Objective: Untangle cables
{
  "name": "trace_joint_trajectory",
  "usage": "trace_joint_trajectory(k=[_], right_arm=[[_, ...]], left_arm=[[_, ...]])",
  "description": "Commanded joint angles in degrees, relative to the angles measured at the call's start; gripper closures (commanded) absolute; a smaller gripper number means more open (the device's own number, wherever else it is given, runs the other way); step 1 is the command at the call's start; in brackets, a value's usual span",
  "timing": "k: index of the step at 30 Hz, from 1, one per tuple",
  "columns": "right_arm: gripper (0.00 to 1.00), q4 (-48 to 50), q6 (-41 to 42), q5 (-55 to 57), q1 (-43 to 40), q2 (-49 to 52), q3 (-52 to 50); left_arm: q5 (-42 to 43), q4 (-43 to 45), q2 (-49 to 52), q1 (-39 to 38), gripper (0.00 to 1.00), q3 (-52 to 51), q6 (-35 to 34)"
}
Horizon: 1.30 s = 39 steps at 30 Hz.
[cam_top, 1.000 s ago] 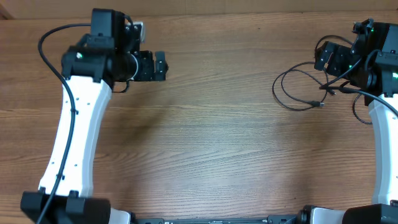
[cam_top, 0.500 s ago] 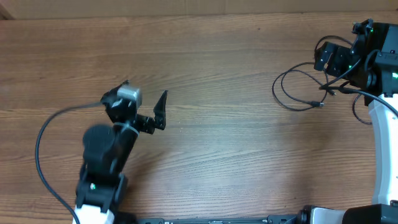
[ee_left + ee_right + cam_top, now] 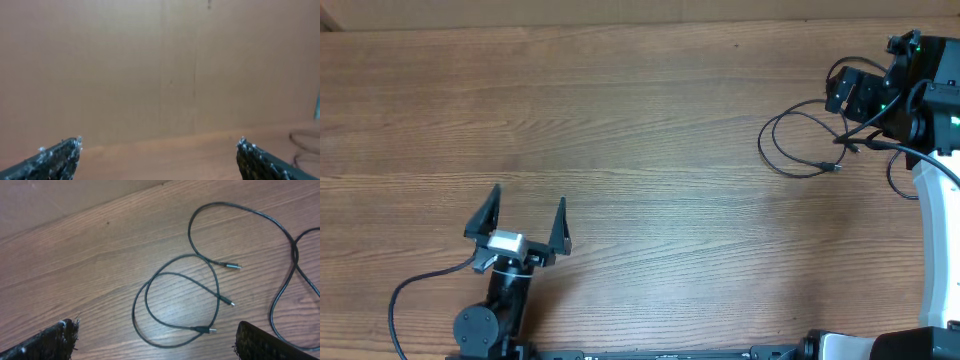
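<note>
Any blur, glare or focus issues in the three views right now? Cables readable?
Right wrist: thin black looping cables crisp on the brown wooden table, plugs distinct, no glare; open right pincer tips slightly soft. Left wrist: soft and hazy overall, showing the open left pincer tips, a plain tan wall, a strip of table and a bit of cable. Overhead: sharp, evenly lit, cables readable.

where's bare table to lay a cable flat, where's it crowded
The table is bare wood across its middle and far left, between the open left gripper and the cables. Crowded only at the right, where they loop by the right gripper.
</note>
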Motion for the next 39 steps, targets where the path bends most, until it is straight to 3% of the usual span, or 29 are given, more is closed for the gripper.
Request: trace_joint_trajectory(k=[1, 3, 10, 39], right_arm=[[0.00, 0.2, 0.2, 0.0, 0.1, -0.1, 0.7], [0.00, 0.2, 0.2, 0.0, 0.1, -0.1, 0.7], [0.00, 0.2, 0.2, 0.0, 0.1, -0.1, 0.7], [0.00, 0.2, 0.2, 0.0, 0.1, -0.1, 0.7]], left_arm=[[-0.8, -2.4, -4.4, 0.8, 0.00, -1.2, 0.0], [-1.1, -9.1, -8.8, 1.8, 0.00, -1.2, 0.1], [-3.6, -26.5, -9.2, 2.2, 0.00, -1.3, 1.4], [-3.4, -26.4, -9.2, 2.2, 0.00, -1.3, 1.1]])
